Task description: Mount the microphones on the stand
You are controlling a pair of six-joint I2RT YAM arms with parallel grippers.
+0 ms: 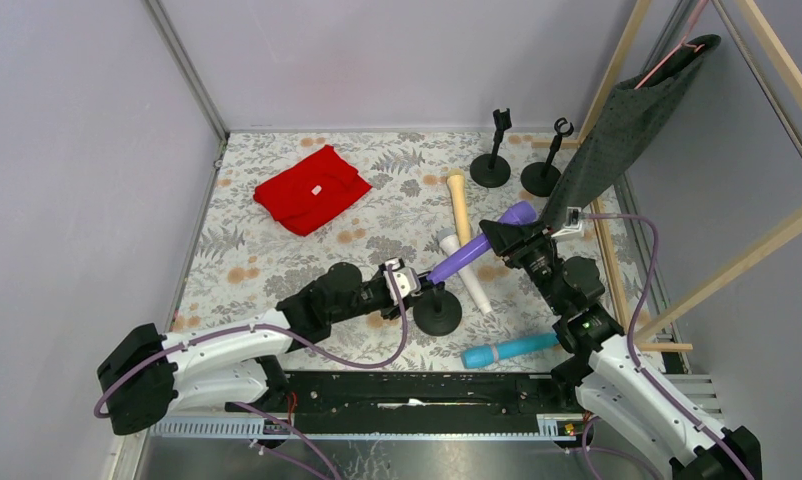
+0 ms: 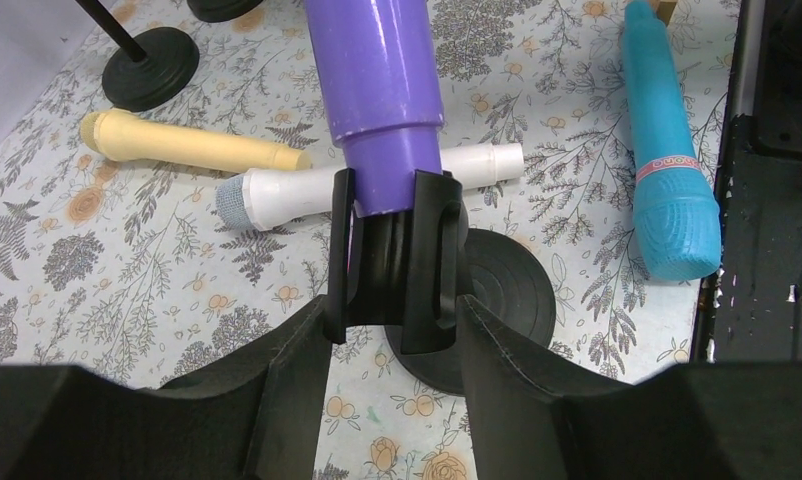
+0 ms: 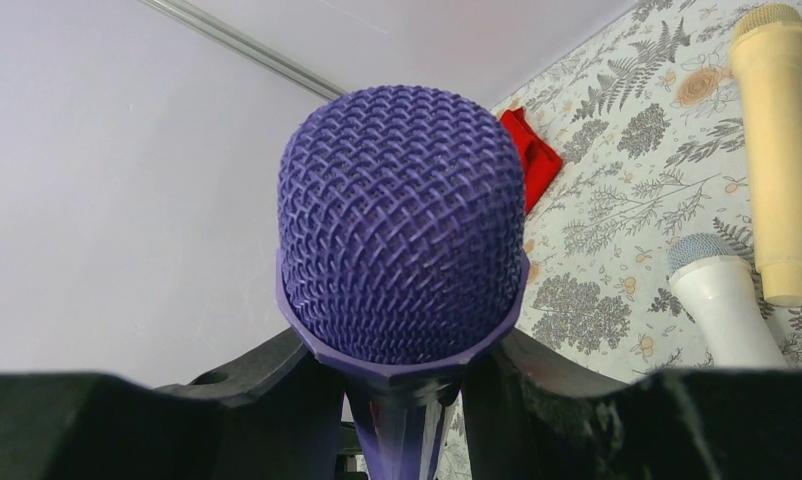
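My right gripper [image 1: 505, 241] is shut on the purple microphone [image 1: 477, 250] just below its mesh head [image 3: 402, 220] and holds it slanted above the table. The microphone's tail end [image 2: 382, 110] sits between the prongs of the black clip [image 2: 392, 260] on the near stand, whose round base [image 1: 437, 313] rests on the table. My left gripper [image 2: 392, 325] is closing on that clip from both sides. The white microphone [image 1: 474, 283], the cream-yellow microphone [image 1: 460, 205] and the light blue microphone [image 1: 507, 350] lie flat on the table.
Two more black stands [image 1: 492, 150] [image 1: 549, 165] stand at the back right. A red cloth [image 1: 312, 188] lies at the back left. A dark cloth [image 1: 617, 120] hangs from a wooden frame on the right. Grey walls enclose the floral table [image 1: 277, 260].
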